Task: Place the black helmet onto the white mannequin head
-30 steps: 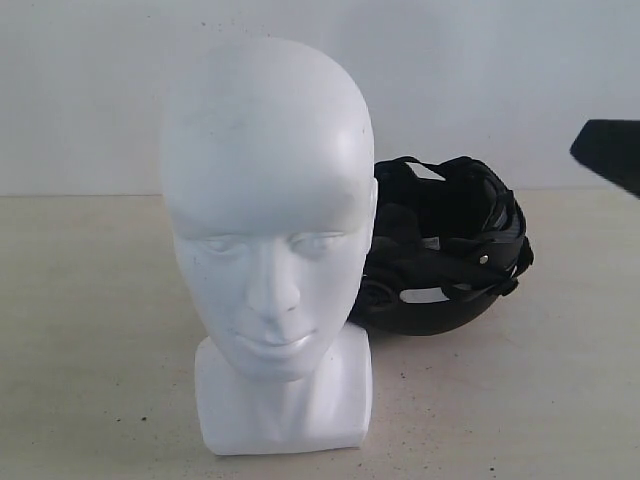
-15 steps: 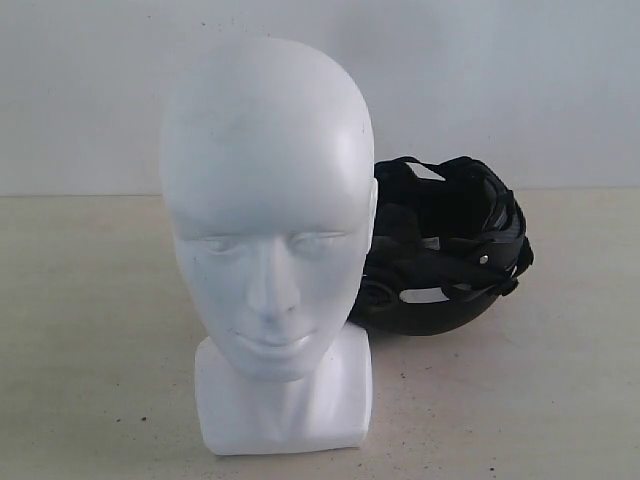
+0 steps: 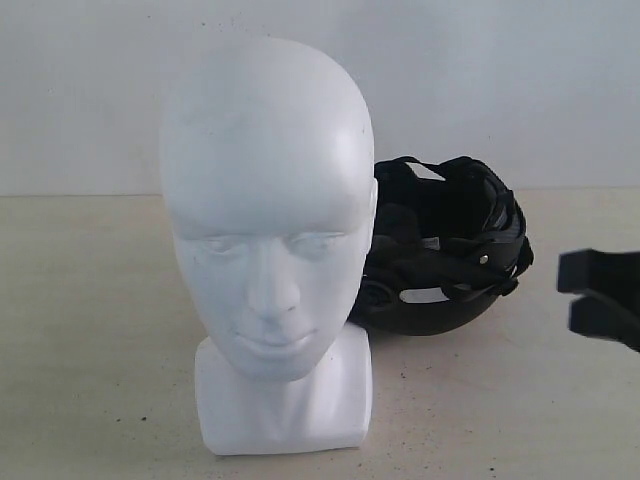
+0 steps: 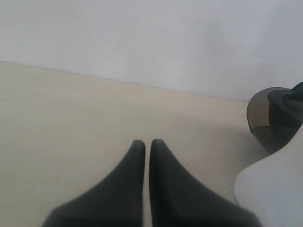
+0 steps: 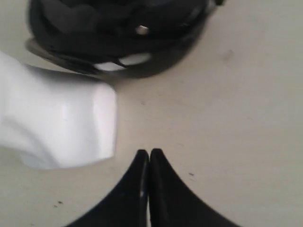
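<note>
The white mannequin head (image 3: 265, 240) stands upright on its squarish base at centre-left, facing the camera. Behind it to the right lies the black helmet (image 3: 445, 245), its padded inside and straps showing. My right gripper (image 3: 567, 293) reaches in from the right edge, low over the table, apart from the helmet. In the right wrist view that gripper (image 5: 149, 152) is shut and holds nothing, with the helmet (image 5: 118, 33) and the mannequin's base (image 5: 61, 123) ahead. My left gripper (image 4: 147, 142) is shut and empty over bare table. The helmet (image 4: 274, 118) and the mannequin (image 4: 274, 189) lie off to one side of it.
A pale beige tabletop (image 3: 90, 330) with small dark specks runs back to a plain white wall (image 3: 520, 80). The mannequin partly covers the helmet's left side in the exterior view.
The right gripper showed at the upper right edge a second ago, left the picture, and now sits lower at the right edge beside the helmet. Head and helmet have not moved.
</note>
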### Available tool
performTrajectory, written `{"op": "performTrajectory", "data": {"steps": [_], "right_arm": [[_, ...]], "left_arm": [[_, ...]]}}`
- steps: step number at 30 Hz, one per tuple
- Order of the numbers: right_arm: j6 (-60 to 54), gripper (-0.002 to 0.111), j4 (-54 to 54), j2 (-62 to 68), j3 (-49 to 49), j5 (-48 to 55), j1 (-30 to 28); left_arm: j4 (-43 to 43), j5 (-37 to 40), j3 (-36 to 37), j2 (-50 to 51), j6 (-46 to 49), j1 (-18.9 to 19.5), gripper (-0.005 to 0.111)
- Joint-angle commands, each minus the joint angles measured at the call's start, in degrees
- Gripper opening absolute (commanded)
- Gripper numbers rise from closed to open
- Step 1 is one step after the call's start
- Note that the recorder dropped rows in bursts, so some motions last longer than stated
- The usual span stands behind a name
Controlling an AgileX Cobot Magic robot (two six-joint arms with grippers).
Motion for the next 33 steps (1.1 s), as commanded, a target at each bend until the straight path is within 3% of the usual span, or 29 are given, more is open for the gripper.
{"op": "performTrajectory", "data": {"steps": [1, 3, 7, 9, 23, 30, 31, 33], "right_arm": [[-0.9, 0.005, 4.7, 3.2, -0.6, -8.6, 2.3], [-0.9, 0.019, 5.0, 5.2, -0.6, -9.9, 2.3], [0.1, 0.068, 6.0, 8.9, -0.6, -15.8, 2.3], [4.1, 0.079, 6.0, 11.8, -0.6, -20.3, 2.2], [20.5, 0.07, 7.4, 27.8, -1.3, -40.7, 1.9], [16.8, 0.069, 7.4, 34.0, -8.1, -36.5, 1.1], [16.8, 0.067, 7.7, 34.6, -8.1, -36.5, 0.7], [16.8, 0.052, 7.7, 35.5, -8.1, -35.1, 0.5]], "left_arm": [[-0.3, -0.3, 0.2, -0.1, 0.3, 0.1, 0.004], [-0.3, -0.3, 0.2, -0.1, 0.3, 0.1, 0.004], [-0.3, -0.3, 0.2, -0.1, 0.3, 0.1, 0.004], [-0.3, -0.3, 0.2, -0.1, 0.3, 0.1, 0.004], [-0.3, -0.3, 0.2, -0.1, 0.3, 0.1, 0.004], [-0.3, -0.3, 0.2, -0.1, 0.3, 0.1, 0.004], [-0.3, -0.3, 0.2, -0.1, 0.3, 0.1, 0.004], [-0.3, -0.3, 0.2, -0.1, 0.3, 0.1, 0.004]]}}
